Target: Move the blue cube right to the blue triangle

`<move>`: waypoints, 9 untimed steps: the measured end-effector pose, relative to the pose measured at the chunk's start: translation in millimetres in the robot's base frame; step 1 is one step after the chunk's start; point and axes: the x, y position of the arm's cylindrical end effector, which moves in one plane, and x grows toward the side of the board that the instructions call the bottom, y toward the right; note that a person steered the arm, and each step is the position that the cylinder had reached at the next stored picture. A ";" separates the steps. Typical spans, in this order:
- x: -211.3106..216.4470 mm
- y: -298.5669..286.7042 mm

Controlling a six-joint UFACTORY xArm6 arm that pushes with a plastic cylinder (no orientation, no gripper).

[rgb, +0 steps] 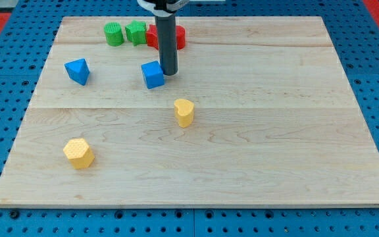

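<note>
The blue cube lies on the wooden board in the upper middle of the view. The blue triangle lies to its left, well apart from it. My tip stands on the board at the cube's right side, touching or almost touching it. The rod rises from there to the view's top and hides part of a red block behind it.
A green cylinder, a green block and a red block stand in a row near the board's top edge. A yellow heart lies below the cube. A yellow hexagon lies at lower left.
</note>
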 end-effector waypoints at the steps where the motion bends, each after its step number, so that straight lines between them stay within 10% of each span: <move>1: 17.0 -1.5; 5: 21.0 -88.4; 7: 30.9 81.4; 9: 117.4 95.1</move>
